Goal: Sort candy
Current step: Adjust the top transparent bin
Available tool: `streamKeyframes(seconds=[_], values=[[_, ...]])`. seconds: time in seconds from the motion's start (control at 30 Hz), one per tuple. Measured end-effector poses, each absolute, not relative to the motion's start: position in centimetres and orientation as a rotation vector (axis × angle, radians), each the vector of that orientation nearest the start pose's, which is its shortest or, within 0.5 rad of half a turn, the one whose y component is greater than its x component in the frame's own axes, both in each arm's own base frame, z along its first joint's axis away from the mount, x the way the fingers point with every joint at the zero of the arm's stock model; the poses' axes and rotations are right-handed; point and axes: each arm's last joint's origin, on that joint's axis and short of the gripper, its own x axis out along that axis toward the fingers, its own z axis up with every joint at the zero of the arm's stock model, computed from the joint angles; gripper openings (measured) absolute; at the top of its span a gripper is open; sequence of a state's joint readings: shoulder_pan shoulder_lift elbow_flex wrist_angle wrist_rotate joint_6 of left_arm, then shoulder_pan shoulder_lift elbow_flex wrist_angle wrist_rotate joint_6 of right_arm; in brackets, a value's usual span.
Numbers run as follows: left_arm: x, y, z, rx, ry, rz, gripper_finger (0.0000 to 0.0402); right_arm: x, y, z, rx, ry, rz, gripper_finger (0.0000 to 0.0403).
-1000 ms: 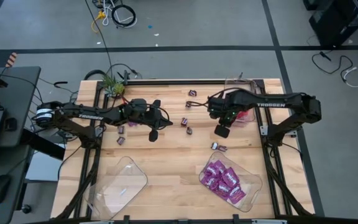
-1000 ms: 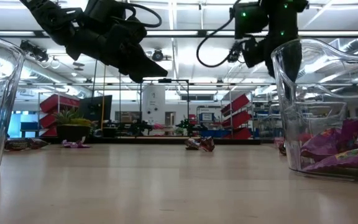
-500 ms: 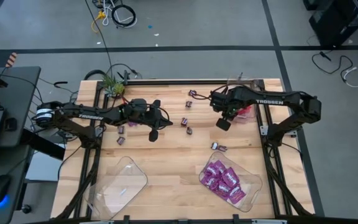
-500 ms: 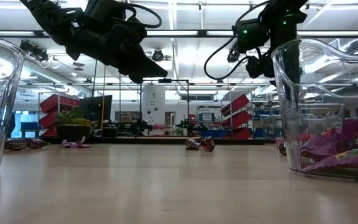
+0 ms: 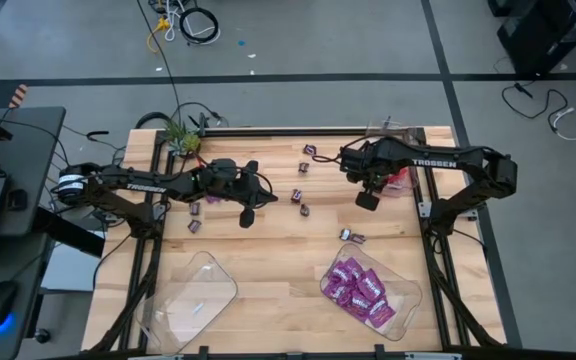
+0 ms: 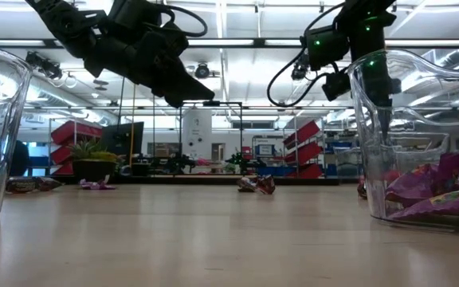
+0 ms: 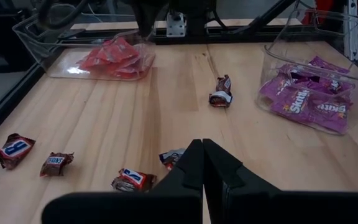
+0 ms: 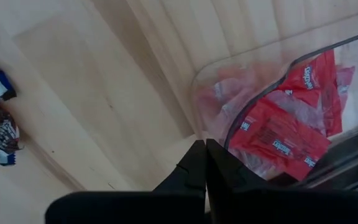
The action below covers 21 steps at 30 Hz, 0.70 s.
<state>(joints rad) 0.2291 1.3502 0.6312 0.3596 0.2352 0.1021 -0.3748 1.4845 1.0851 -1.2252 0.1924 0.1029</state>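
Note:
The candy lies loose on the table: small dark wrapped pieces at the far middle (image 5: 310, 151), (image 5: 296, 194), by the left arm (image 5: 195, 209), and two nearer the front (image 5: 351, 236). Red packets (image 8: 278, 134) fill the clear tray at the far right (image 5: 400, 132). Purple packets (image 5: 360, 288) fill the clear tray at the near right (image 5: 415, 296). My left gripper (image 5: 247, 216) hangs shut above the table's middle, over a few dark pieces (image 7: 132, 180). My right gripper (image 8: 204, 155) is shut, points down and hangs over the near left rim of the red tray; nothing shows between its fingers.
A third clear tray (image 5: 168, 300) stands at the near left with almost nothing in it. A small green plant (image 5: 181, 135) sits at the far left corner. Bare wood lies between the two near trays.
My right gripper has moved toward the table's right and far edges, from above the bare wood to the rim of the tray of red packets, and has tipped to point more steeply down. My left arm has kept still.

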Motion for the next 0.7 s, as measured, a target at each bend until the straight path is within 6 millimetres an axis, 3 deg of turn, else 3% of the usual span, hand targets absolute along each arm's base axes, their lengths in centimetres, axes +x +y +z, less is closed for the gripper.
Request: streamKeyframes(seconds=[0.4, 0.7], values=[[26.9, 5.6, 20.9, 0.01, 0.374, -0.025, 0.0001, 21.8, -8.0, 23.3, 0.122, 1.708, -0.479, 0.0], [26.9, 5.6, 20.9, 0.009, 0.378, -0.025, 0.0001, 20.1, -6.3, 25.8, 0.14, 1.606, -0.497, 0.0]])
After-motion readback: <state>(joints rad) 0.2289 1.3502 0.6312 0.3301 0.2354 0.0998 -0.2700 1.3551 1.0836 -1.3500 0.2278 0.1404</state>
